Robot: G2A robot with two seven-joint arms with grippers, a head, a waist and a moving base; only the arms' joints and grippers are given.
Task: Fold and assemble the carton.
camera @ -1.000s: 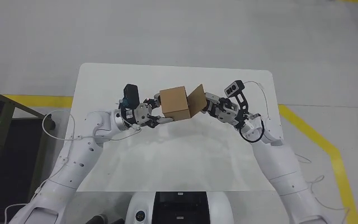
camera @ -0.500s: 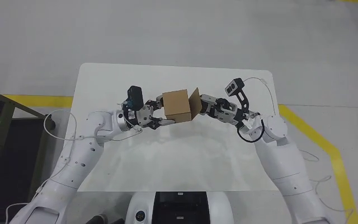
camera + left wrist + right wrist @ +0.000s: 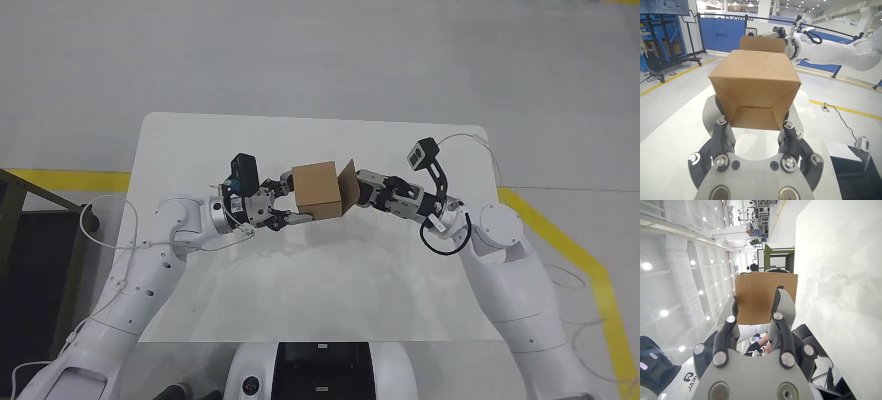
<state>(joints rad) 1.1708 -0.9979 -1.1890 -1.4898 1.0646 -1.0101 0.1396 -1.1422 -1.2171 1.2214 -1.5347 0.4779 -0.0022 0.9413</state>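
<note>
Brown carton (image 3: pixel 313 189): cardboard, over the middle of the white table (image 3: pixel 200 150), between the two arms. Its body is squared up into a box, and the end toward the left arm is folded inward into a shallow recess (plain in the left wrist view).
Flap (image 3: pixel 755 294): one flap with rounded corners on the end toward the right arm. It stands open, angled away from the box body.
Left gripper (image 3: pixel 753 123): at the carton's recessed end, jaws clamped on the carton with one finger against each side wall.
Right gripper (image 3: pixel 362 187): at the open flap, jaws apart. One finger lies across the flap's face and the other sits at the flap's edge (whether either presses on the cardboard cannot be told).
Carton and table: whether the box rests on the surface or is held just off it cannot be told from these views.
Floor: grey, with a yellow line running past both sides of the table.
</note>
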